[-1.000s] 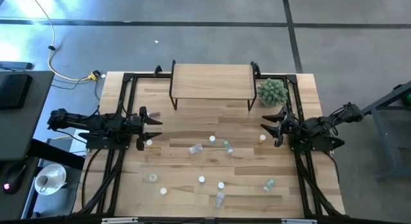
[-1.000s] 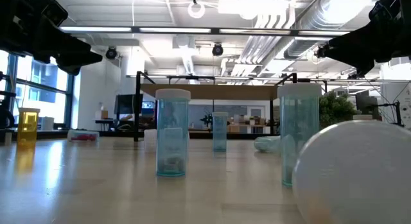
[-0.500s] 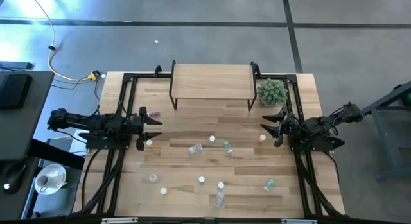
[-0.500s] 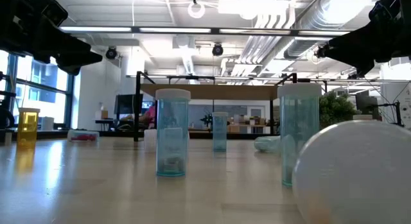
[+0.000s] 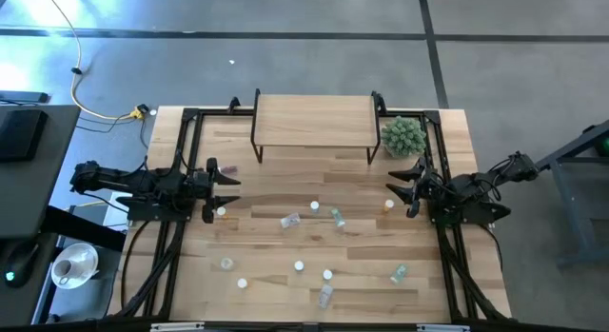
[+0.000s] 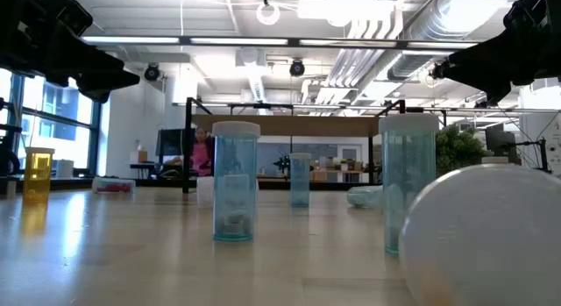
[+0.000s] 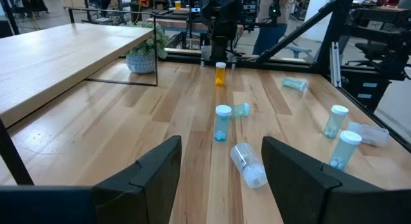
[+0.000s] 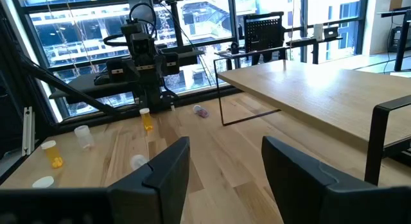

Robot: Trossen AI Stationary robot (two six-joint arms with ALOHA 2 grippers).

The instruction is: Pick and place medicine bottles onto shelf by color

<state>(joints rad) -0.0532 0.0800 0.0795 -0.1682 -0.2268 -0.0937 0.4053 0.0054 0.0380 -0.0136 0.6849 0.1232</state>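
Observation:
The shelf (image 5: 314,121) stands at the table's far middle, its light-wood board on thin black legs. Several tiny bottles lie or stand scattered on the tabletop: an orange one (image 5: 221,212) by my left gripper, a pink one (image 5: 228,170) lying on its side, an orange one (image 5: 388,206) by my right gripper, and blue and green ones (image 5: 290,220) in the middle. My left gripper (image 5: 226,191) is open and empty over the table's left side; it also shows in its wrist view (image 7: 221,179). My right gripper (image 5: 392,191) is open and empty over the right side; it also shows in its wrist view (image 8: 225,179).
A spiky green plant ball (image 5: 403,135) sits right of the shelf. Black frame rails (image 5: 181,170) run along the table's left and right sides. In the low view, upright blue bottles (image 6: 235,181) and a large white cap (image 6: 486,240) stand near the camera. A person (image 6: 203,153) shows far behind.
Both arms and all bottles have kept still. In the room behind the table, a person in pink has come into the low view.

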